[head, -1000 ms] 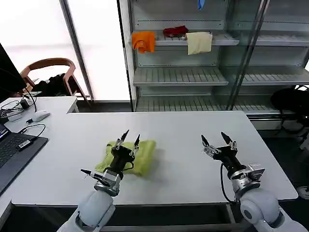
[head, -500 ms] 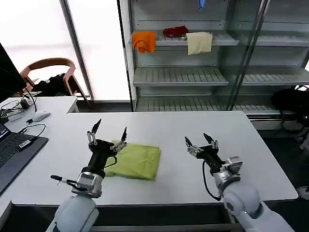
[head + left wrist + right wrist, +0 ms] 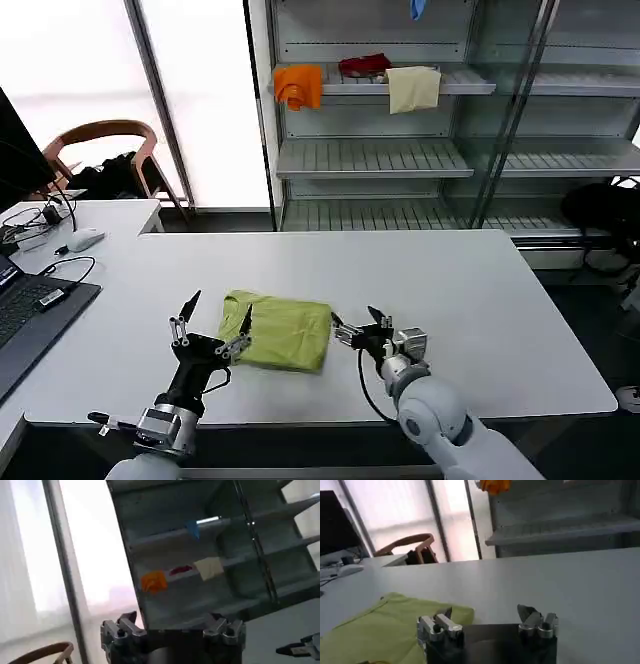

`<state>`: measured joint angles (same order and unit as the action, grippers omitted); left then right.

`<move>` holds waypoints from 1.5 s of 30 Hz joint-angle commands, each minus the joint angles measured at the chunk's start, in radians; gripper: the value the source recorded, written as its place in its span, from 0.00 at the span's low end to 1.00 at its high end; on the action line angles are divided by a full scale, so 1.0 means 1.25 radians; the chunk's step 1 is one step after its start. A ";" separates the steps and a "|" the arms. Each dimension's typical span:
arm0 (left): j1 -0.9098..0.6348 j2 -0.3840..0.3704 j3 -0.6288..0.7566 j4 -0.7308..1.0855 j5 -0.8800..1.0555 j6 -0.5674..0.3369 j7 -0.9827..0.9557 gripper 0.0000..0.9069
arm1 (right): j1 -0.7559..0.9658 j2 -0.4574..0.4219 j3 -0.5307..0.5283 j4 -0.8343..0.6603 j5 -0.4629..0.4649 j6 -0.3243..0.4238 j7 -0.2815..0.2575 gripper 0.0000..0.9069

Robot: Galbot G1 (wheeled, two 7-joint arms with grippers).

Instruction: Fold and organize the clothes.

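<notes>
A white table [image 3: 420, 280] is shown before a metal shelving unit [image 3: 400, 160] on which an orange cloth [image 3: 297, 85] and a cream cloth [image 3: 412, 88] are draped; a laptop [image 3: 25, 320] lies at the table's left edge. The lime yellow-green T-shirt [image 3: 280, 333] is seen lying near the table's front edge, already reduced to a compact, roughly rectangular packet, flat on the surface and touched by neither gripper. The left gripper [image 3: 212, 327] is held high above the table on the packet's left side with its fingers spread wide, empty. The right gripper [image 3: 358, 324] is still well above the table, coming down just beside the packet's right edge, its fingers likewise parted and empty; in the right wrist view the T-shirt [image 3: 380, 630] is seen lying just past the fingers [image 3: 437, 626]. The step in hand is judged to be the tidying or final fold of the packet. For this to be done well, both edges should be approached symmetrically and close to the table, so that all layers of the thin fabric are caught together; if only the top layer were pinched, the earlier folds would probably be pulled open. A slow, level motion is advised, since soft fabric is easily dragged across a smooth tabletop.
</notes>
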<state>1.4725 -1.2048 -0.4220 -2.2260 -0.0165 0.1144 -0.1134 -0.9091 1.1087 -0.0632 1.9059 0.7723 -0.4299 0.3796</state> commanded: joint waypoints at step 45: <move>0.067 -0.046 0.009 0.000 0.015 -0.033 0.014 1.00 | 0.048 0.058 -0.037 -0.113 0.002 0.011 0.000 0.00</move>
<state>1.5536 -1.2598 -0.4126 -2.2228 0.0020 0.0732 -0.0932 -0.8528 1.1895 -0.1289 1.7883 0.7752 -0.4231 0.3821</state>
